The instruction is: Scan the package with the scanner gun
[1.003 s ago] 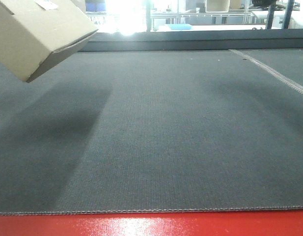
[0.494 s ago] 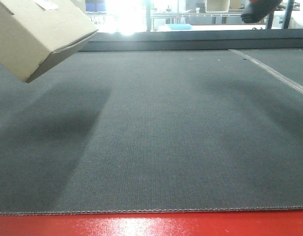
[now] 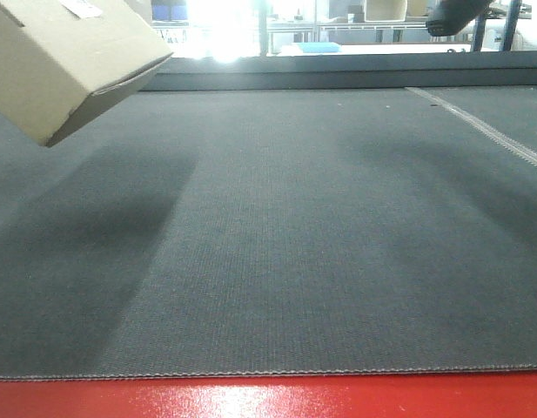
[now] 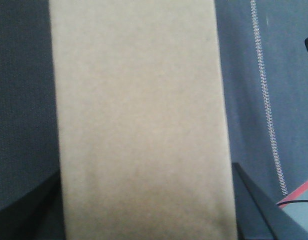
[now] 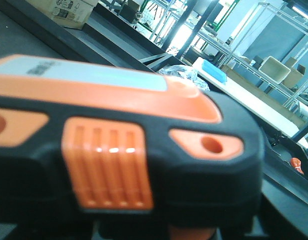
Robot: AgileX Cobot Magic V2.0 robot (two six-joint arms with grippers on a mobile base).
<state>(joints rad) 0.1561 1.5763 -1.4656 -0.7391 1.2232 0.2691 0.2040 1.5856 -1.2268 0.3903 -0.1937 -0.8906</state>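
The dark grey surface (image 3: 294, 244) fills my front view. The package (image 3: 63, 61) hangs tilted above its far left, clamped between the left tool's (image 4: 144, 172) dark fingers (image 4: 253, 205). The scanner gun (image 5: 124, 145) is aloft at far right. The right tool is holding the scanner gun.

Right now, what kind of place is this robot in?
Probably a warehouse or packing workshop: metal racks with bins, cartons at the back, and a box and scanner held above a grey mat.
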